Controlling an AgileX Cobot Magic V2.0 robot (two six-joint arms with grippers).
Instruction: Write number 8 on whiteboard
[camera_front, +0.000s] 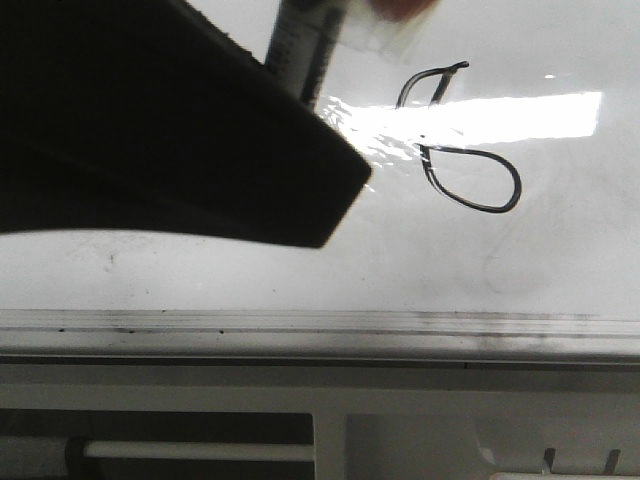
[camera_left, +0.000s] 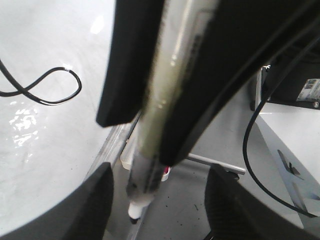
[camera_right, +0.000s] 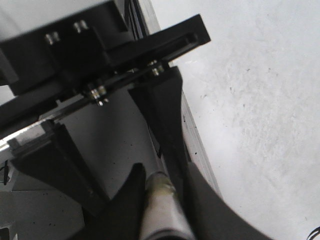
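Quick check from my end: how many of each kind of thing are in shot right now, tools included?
Markers: 1, the marker, gripped by the right tool
Drawn figures: 1, the number 8
Whiteboards: 1, the whiteboard
Tools: 2, the right tool and the left tool, which is open
Total: 5

In the right wrist view, the right tool's (camera_right: 162, 210) two dark fingers were closed around a pale, grey-white cylindrical marker barrel (camera_right: 162, 210) with a stained end. Facing it, the other black tool (camera_right: 105, 75) showed its bolted bracket and two dark wedge-shaped fingers (camera_right: 167, 125), one of them reaching down to the marker's end. Beside them lay the glossy white whiteboard (camera_right: 255, 125), speckled with grey dust, its grey metal edge rail (camera_right: 192, 145) running past the fingers.
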